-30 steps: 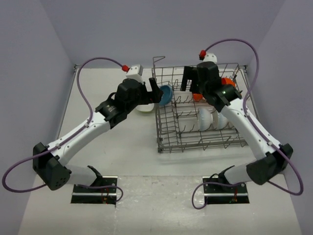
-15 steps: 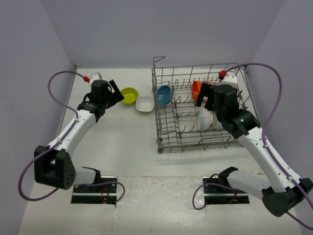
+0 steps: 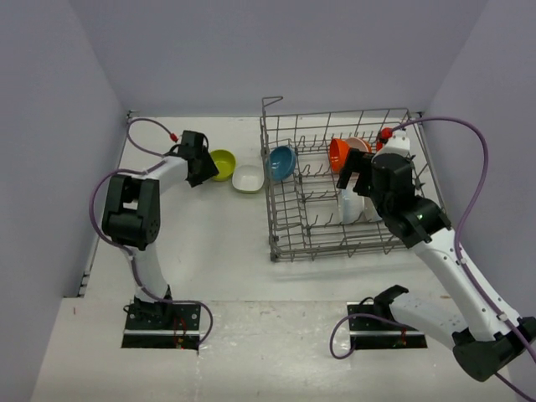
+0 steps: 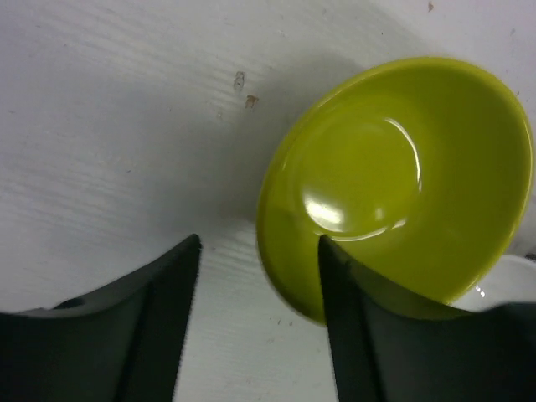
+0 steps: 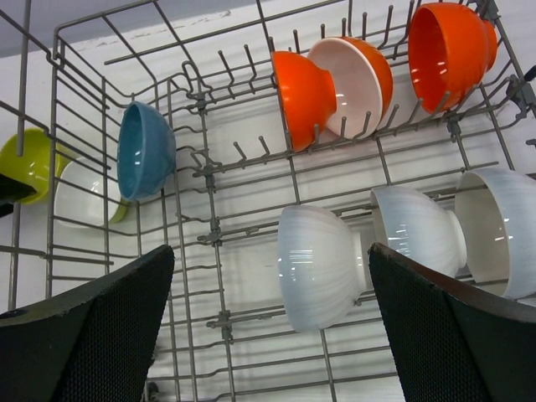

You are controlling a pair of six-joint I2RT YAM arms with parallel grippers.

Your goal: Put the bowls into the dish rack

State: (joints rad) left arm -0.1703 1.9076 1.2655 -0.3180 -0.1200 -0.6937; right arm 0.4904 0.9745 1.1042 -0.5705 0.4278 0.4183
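Now our left gripper (image 4: 258,247) stands spread and empty at the yellow-green bowl (image 4: 394,176) on the table (image 3: 209,243), left of the dish rack (image 3: 335,249); its near rim lies between the fingers (image 4: 126,335). Our right gripper (image 5: 270,251), spread too, hangs well apart.

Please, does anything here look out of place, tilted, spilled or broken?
Nothing looks spilled or broken. Only the yellow-green bowl and the white squarish bowl are out of place: they sit on the table left of the dish rack, not in it.
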